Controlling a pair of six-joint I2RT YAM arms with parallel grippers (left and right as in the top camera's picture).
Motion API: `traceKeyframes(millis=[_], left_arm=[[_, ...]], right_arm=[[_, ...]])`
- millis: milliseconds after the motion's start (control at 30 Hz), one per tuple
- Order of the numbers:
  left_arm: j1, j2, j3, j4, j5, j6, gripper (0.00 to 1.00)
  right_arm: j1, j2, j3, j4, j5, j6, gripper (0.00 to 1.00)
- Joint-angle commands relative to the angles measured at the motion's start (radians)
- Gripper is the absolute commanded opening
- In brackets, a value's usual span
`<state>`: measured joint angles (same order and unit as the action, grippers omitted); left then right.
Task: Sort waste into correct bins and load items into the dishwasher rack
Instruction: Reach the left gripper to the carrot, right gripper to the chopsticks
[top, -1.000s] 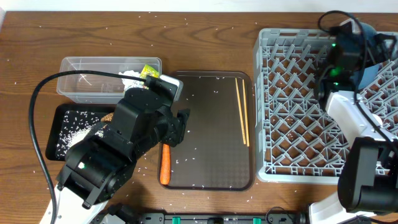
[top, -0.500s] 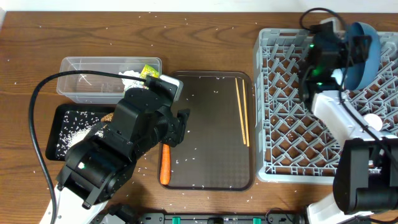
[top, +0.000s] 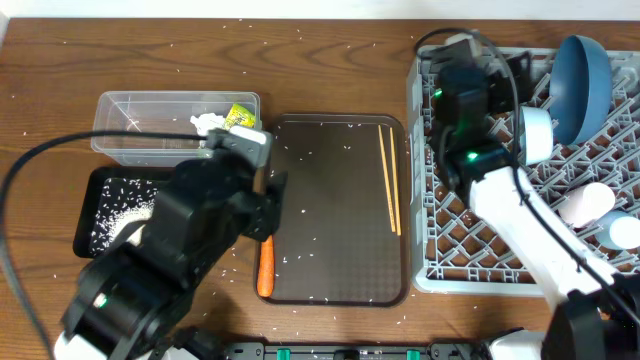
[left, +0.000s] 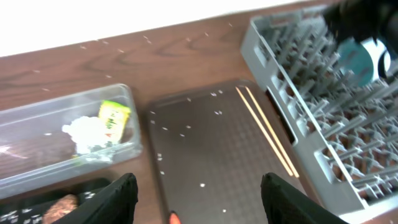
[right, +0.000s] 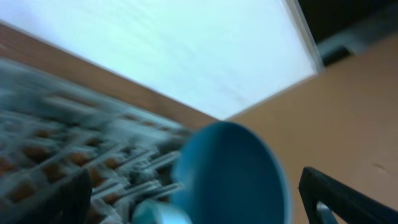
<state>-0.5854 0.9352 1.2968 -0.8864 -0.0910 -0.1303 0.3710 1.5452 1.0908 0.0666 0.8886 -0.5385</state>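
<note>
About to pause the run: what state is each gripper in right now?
Left gripper: open, holding nothing.
Right gripper: open, holding nothing.

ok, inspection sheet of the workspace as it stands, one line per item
Surface: wooden table; loose rice strewn over it, thickest in the black tray.
Job's things: blue plate on edge in the dishwasher rack, white and light-blue cups also inside; chopsticks on the brown serving tray, carrot at its left edge; wrapper and packet in the clear tub; brown lump in the black tray.
Clutter: nothing seen.
Grippers: left gripper open, empty; right gripper open, empty.
Cables: black cable arcs beside the left arm; another over the right arm.
Surroundings: white wall.
</note>
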Motion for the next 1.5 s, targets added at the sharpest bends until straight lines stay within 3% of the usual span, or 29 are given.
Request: traceKeyframes(millis=[0,233,467,533,600,867,1067,1267,1467], left_arm=[[-0.003,-0.058,0.017,0.000,-0.083,0.007,0.64],[-0.003,-0.148,0.017,-0.005,-0.087,0.007,0.64],[-0.003,-0.153,0.016,-0.023,-0.086,0.007,0.74],[-0.003,-0.153,0.016,-0.026,-0.086,0.007,0.81],[-0.003,-0.153,0.016,-0.029,-0.086,0.006,1.00],[-0.003,-0.151,0.016,-0.105,-0.086,0.006,0.98],[-0.003,-0.117,0.007,-0.172,-0.086,-0.003,0.98],[-0.003,-0.008,-0.040,-0.233,-0.086,-0.091,0.98],[-0.002,0.135,-0.040,-0.267,-0.087,-0.190,0.92]], right_arm=[[0.081,-0.046,0.007,-0.116,-0.079,0.204,0.99],[0.237,-0.095,0.007,-0.488,-0.437,0.496,0.99],[0.274,-0.138,0.007,-0.624,-0.810,0.663,0.99],[0.268,-0.165,0.007,-0.647,-0.839,0.697,0.99],[0.266,-0.193,0.007,-0.659,-0.849,0.701,0.99],[0.265,-0.338,0.007,-0.693,-0.849,0.703,0.99],[0.254,-0.399,0.007,-0.724,-0.845,0.801,0.99],[0.196,-0.393,0.007,-0.814,-0.841,0.980,0.99],[0.160,-0.388,0.007,-0.848,-0.905,0.986,0.99]])
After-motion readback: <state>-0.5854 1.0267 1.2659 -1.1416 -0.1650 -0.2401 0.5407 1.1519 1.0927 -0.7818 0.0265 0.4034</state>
